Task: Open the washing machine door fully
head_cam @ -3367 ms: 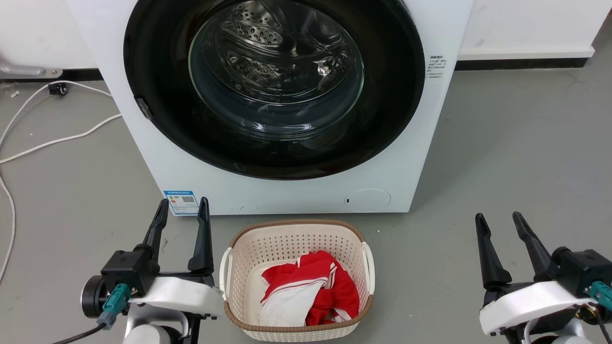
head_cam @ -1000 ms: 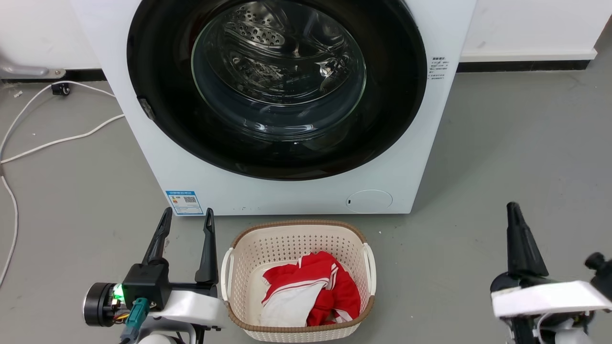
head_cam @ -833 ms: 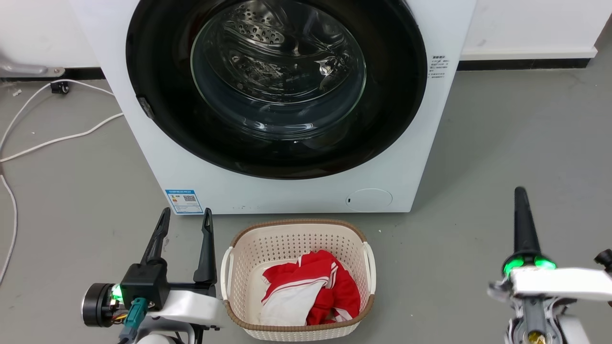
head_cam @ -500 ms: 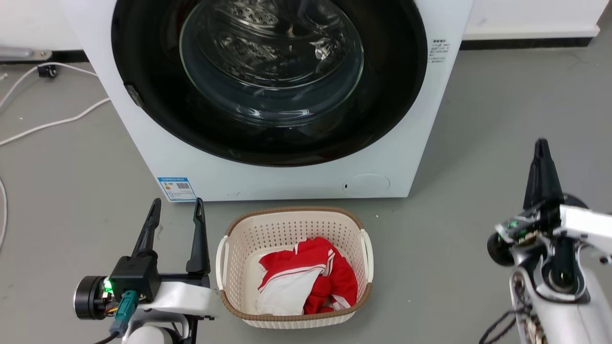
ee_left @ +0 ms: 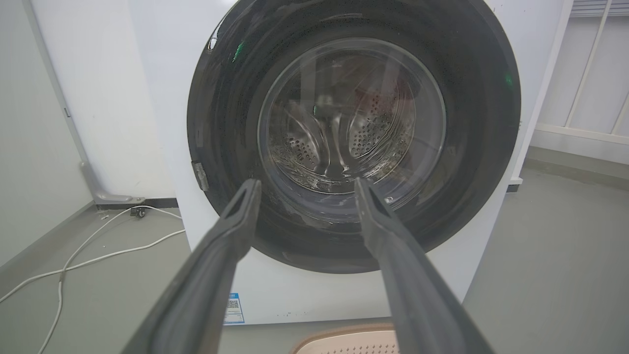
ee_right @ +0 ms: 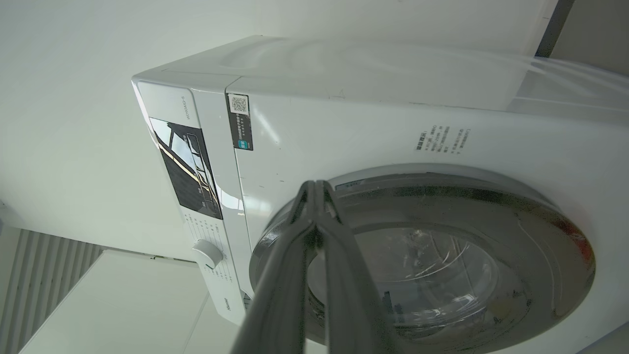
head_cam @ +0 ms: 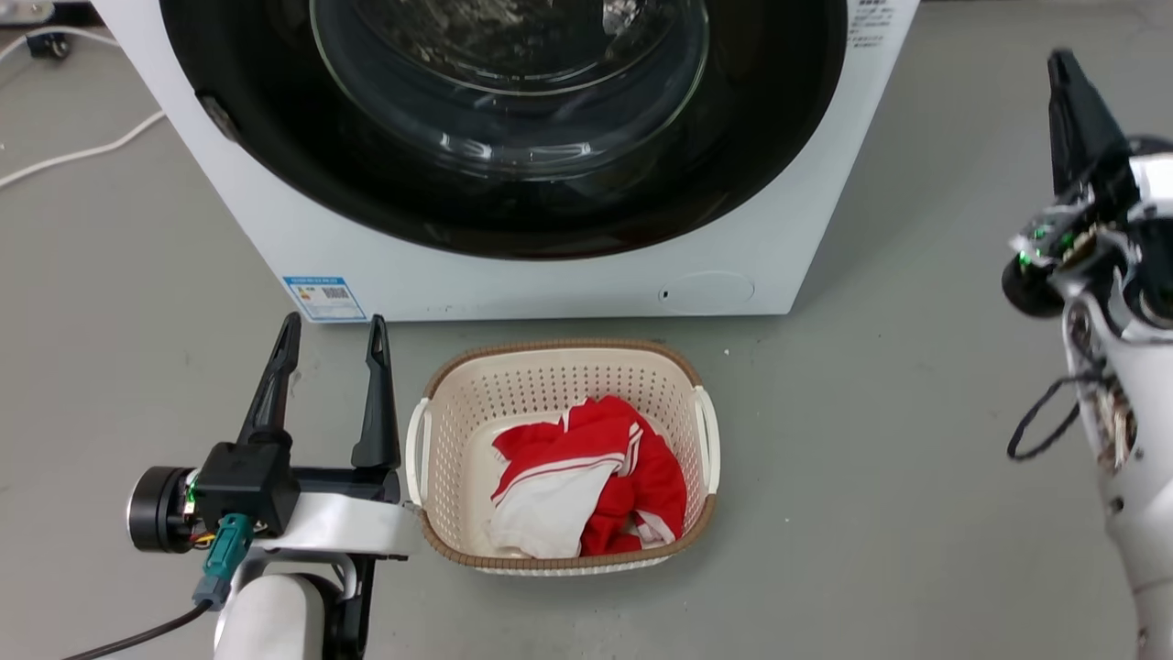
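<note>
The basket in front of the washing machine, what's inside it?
A crumpled red and white garment lies inside the basket. Part of its bottom shows beside it; anything beneath the cloth is covered.

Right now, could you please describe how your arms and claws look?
Both arms are white, ending in long tapering dark fingers. The left claw has a black base, teal connector and dark cable; the right claw shows green lights and a looping black cable.
</note>
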Available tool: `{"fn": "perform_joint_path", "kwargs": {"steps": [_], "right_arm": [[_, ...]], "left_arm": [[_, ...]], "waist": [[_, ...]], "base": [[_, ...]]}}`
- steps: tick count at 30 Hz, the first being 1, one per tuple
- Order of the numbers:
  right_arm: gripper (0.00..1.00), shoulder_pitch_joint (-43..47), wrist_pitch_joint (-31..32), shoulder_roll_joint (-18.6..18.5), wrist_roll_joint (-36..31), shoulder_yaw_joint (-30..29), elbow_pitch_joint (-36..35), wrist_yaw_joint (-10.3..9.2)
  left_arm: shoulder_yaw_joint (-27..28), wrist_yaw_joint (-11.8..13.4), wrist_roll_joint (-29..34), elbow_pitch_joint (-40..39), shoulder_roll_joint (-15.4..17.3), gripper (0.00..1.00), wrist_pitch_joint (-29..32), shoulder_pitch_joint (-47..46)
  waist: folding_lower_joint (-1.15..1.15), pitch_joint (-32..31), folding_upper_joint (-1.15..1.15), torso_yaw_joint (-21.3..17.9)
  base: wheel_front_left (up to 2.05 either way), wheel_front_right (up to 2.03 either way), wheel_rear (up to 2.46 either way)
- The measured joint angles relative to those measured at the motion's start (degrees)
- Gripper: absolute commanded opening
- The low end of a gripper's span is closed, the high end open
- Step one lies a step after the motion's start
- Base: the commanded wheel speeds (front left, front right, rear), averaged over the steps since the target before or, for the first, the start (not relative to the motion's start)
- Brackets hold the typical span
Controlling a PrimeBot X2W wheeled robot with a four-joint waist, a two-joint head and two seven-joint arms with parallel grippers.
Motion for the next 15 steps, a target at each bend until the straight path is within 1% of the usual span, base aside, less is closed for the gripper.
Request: {"fn": "perform_joint_path", "kwargs": {"steps": [7,11,15], "right_arm": [[0.0,-11.8,7.3,-2.4,-1.5,5.2,10.0,0.0],[0.0,-17.6,11.0,-2.9,-3.0,7.9,14.9,0.0],[0.0,-22.5,13.4,-3.1,-4.0,9.8,18.8,0.0]], "left_arm": [[-1.0,-1.1,0.4,-1.7,0.0,1.0,0.0,-1.9],[-1.5,-1.4,0.6,-2.6,0.0,1.0,0.0,-2.9],[-2.0,-1.7,0.6,-3.3,0.0,1.0,0.0,-4.0]], "waist": [[0.0,3.5,0.0,0.6],[0.0,5.6,0.0,1.1],[0.0,7.6,0.0,1.6]], "base": [[0.0,0.0,0.0],[0.0,0.0,0.0],[0.0,0.0,0.0]]}}
